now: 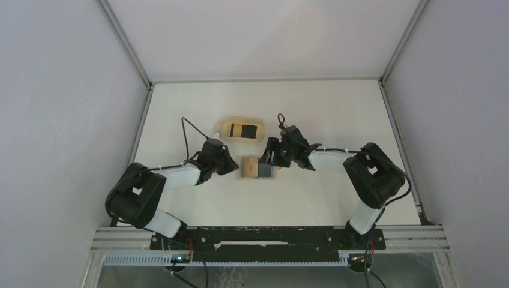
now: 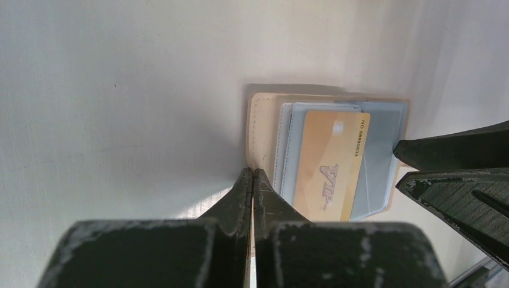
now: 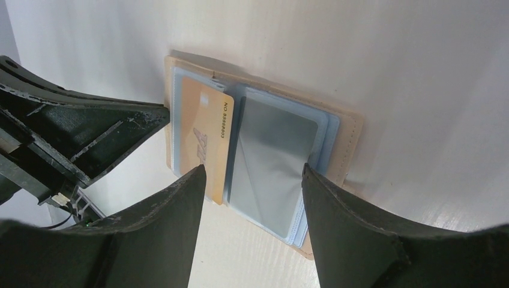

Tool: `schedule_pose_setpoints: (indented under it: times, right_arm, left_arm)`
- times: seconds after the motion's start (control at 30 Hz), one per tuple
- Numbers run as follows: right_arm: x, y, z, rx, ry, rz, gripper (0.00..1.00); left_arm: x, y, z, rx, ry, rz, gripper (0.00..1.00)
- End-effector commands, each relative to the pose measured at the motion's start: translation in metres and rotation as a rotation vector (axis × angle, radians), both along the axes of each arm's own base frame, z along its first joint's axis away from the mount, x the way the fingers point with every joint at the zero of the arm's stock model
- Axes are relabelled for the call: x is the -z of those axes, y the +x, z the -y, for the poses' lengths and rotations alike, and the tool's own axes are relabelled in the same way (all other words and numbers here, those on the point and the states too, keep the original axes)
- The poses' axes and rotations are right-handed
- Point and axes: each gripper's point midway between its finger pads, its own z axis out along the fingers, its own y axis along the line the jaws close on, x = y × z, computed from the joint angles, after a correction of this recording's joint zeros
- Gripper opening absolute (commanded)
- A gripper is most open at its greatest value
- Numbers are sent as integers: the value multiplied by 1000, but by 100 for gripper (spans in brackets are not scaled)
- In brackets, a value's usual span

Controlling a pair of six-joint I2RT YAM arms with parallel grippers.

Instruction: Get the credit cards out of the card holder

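The tan card holder (image 1: pixel 258 168) lies open on the table between my two grippers, with pale blue sleeves (image 3: pixel 273 156) inside. A gold credit card (image 2: pixel 329 165) marked VIP sits in the sleeve page on the left gripper's side. My left gripper (image 2: pixel 252 172) is shut, and its tips rest at the tan stitched edge of the card holder (image 2: pixel 261 126). Nothing shows between its fingers. My right gripper (image 3: pixel 253 174) stands open just over the holder's right half. One fingertip is by the gold credit card (image 3: pixel 204 135) and the other by the outer edge of the blue sleeves.
An oval light-wood tray (image 1: pixel 225 128) stands just behind the card holder, with flat dark and tan pieces in it. White walls close in the table on the left, right and back. Both arms reach in from the near edge.
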Motion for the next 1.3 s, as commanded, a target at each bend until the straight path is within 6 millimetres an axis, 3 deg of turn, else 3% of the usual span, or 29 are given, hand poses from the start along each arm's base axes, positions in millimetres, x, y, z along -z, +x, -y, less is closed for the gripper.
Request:
schedule_pose_setpoints:
  times: [0.0,0.53,0.73,1.03,1.27]
  right_arm:
    - [26,-10,24,32,-117,-43,70]
    - [33,-15,43,75,-198,-61,70]
    - [29,-15,39,63,-179,-49,70]
    - [-7,-21,6,-40,-154,73,71]
    - [-25,-13,18,5,-234,167,70]
  left_arm:
    - [35,-31,-20,4,101,-139,0]
    - [35,-32,-22,3,109,-143,0]
    - [35,-31,-21,7,109,-144,0]
    - [36,-30,-19,10,108,-148,0]
    - [38,-31,-19,13,110,-157,0]
